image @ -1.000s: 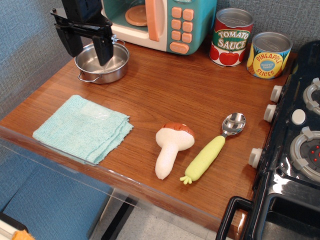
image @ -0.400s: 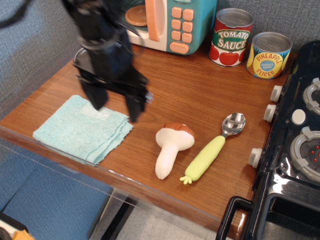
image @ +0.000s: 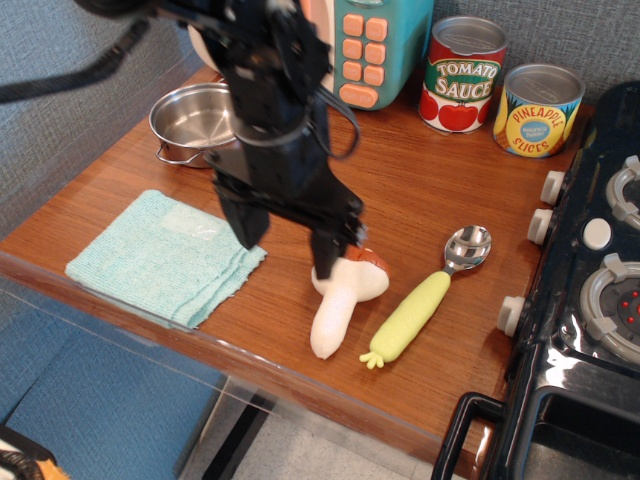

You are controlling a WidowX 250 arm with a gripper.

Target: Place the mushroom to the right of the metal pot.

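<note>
The mushroom (image: 336,310) lies on the wooden counter near the front edge, cream stem toward me, its reddish-brown cap partly hidden behind one finger. My black gripper (image: 287,255) is open and empty. It hangs just left of the mushroom's cap, with its right finger (image: 324,258) in front of the cap's left side and its left finger over the cloth's corner. I cannot tell whether the finger touches the mushroom. The metal pot (image: 188,122) stands at the back left, partly hidden by my arm.
A folded teal cloth (image: 160,255) lies at the front left. A yellow-green-handled spoon (image: 425,300) lies right of the mushroom. A toy microwave (image: 375,45) and two cans (image: 462,75) stand at the back. A black toy stove (image: 590,290) borders the right.
My gripper has travelled from above the pot forward and to the right, past the cloth, and now hangs beside the mushroom's cap. The objects have not moved.
</note>
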